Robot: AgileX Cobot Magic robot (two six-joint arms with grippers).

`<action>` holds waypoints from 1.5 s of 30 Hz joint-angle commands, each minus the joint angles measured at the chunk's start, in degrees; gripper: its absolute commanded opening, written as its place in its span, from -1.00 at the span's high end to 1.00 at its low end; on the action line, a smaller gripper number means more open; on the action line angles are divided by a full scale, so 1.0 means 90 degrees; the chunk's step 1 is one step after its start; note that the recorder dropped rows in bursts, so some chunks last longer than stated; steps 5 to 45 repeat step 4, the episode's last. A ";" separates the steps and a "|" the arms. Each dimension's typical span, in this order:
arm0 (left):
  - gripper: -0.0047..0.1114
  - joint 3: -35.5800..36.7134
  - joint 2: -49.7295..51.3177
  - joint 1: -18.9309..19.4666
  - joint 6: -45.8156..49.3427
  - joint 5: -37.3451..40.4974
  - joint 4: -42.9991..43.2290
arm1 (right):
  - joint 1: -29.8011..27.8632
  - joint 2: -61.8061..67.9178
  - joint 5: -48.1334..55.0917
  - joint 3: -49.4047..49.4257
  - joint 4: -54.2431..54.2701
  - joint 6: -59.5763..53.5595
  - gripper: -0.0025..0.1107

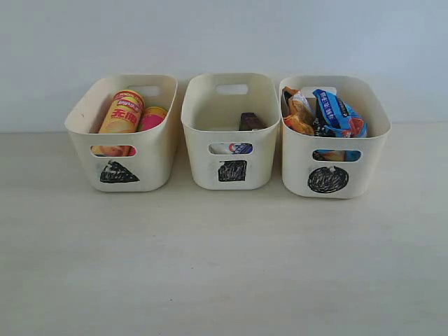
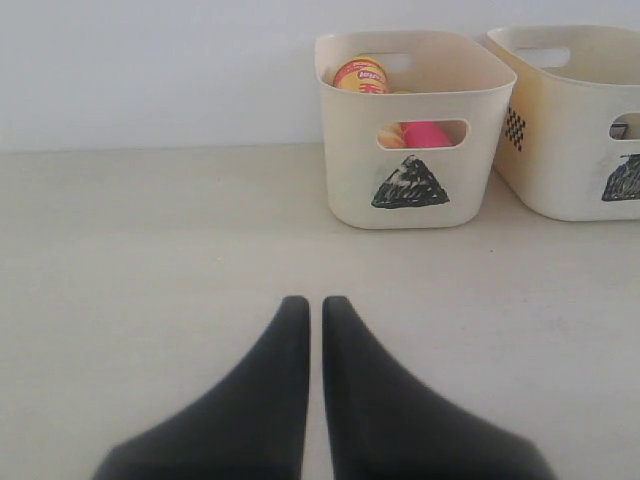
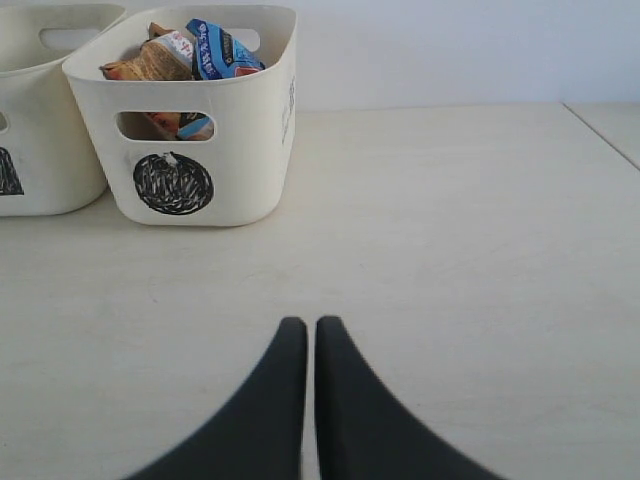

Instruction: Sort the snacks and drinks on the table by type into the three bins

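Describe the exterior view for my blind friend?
Three cream bins line a pale table. The triangle bin holds a yellow-orange can and a pink can, the square bin two cartons, the circle bin a blue bag and an orange bag.

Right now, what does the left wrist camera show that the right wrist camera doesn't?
Only the left wrist view: the triangle bin holding the yellow-orange can and pink can, plus the left gripper, closed and empty.

Only the right wrist view: the circle bin with the blue bag and orange bag, plus the right gripper, also closed and empty.

Both: part of the square bin and the table.
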 commanded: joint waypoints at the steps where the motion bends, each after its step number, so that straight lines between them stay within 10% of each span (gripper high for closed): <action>1: 0.85 0.0021 -0.0024 0.0025 0.0013 -0.0008 0.0009 | -0.0009 -0.0032 -0.0044 0.0023 -0.0018 0.0000 0.96; 45: 0.85 0.0021 -0.0024 0.0025 0.0013 -0.0008 0.0009 | -0.0009 -0.0032 -0.0044 0.0023 -0.0018 0.0000 0.96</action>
